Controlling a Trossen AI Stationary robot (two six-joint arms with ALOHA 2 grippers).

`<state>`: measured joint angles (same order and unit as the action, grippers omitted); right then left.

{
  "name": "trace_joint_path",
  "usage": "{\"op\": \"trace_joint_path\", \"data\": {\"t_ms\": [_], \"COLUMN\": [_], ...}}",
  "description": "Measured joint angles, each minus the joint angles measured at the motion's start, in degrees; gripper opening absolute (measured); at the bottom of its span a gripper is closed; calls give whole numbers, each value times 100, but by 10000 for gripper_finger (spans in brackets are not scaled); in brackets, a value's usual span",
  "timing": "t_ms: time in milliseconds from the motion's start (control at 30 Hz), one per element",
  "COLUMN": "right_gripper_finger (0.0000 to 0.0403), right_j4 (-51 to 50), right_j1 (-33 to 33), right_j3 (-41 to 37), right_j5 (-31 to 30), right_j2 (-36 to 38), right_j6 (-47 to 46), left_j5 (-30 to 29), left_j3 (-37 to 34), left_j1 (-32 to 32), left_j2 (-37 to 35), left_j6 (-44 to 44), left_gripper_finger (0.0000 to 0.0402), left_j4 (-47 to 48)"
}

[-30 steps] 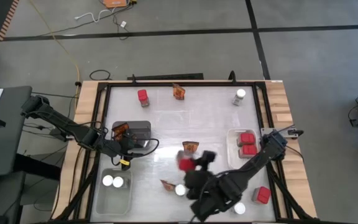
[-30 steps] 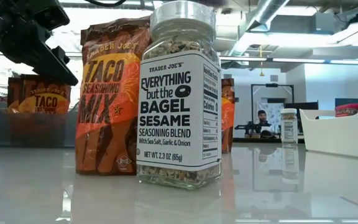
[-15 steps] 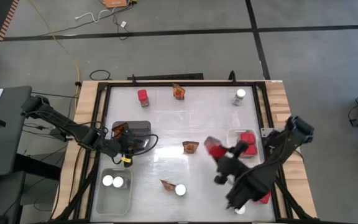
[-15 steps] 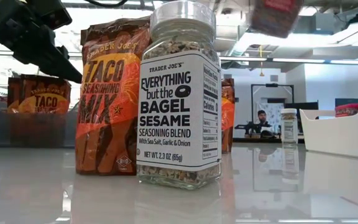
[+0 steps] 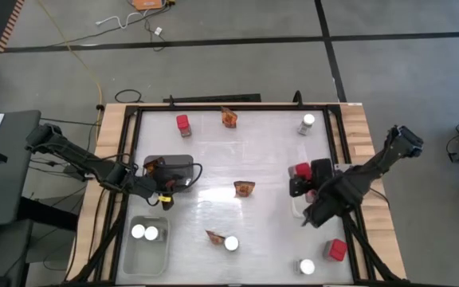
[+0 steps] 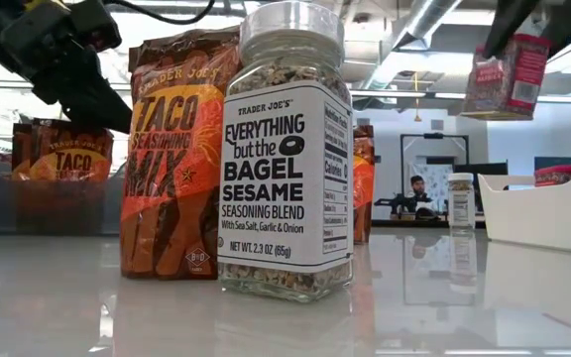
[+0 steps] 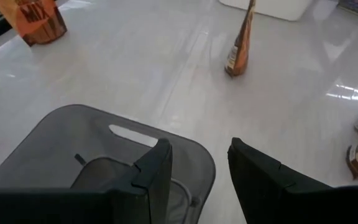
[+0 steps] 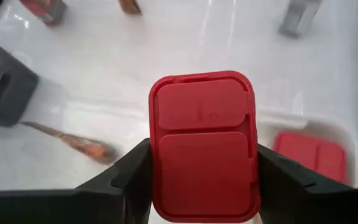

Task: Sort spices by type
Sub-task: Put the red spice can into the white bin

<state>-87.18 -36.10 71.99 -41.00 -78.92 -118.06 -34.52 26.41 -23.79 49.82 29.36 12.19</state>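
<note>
Carrying a red box (image 8: 202,146) clamped between its fingers, the right gripper (image 5: 302,177) hangs just over the white tray (image 5: 297,206) holding two more red boxes; next, I judge, lower and release. Farther off, the left gripper (image 7: 197,165) hovers parted and empty over the grey tray (image 7: 185,149).

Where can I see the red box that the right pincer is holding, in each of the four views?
High: red box, right of centre, beside the white tray.
Low: top right, above the tray.
Left wrist: not visible.
Right wrist: centre, tray behind.
Shared landmark: white tray.
</note>
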Motion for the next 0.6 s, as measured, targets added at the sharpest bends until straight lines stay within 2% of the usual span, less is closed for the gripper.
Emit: {"op": "trace_joint_path", "data": {"t_ms": [233, 433, 600], "right_gripper_finger": [238, 238, 238], "right_j4": [-205, -200, -243], "right_j1": [475, 701, 648], "right_j3": [58, 53, 4], "right_j5": [1086, 1229, 1240], "right_j2": [-491, -705, -851], "right_j6": [40, -111, -245], "left_j5": [0, 3, 4], "left_j3": [0, 0, 0], "left_j1": [2, 0, 0], "left_j2": [-1, 0, -2], "left_j6": [173, 332, 334], "left_gripper_finger": [149, 149, 149], "left_j4": [37, 39, 47]}}
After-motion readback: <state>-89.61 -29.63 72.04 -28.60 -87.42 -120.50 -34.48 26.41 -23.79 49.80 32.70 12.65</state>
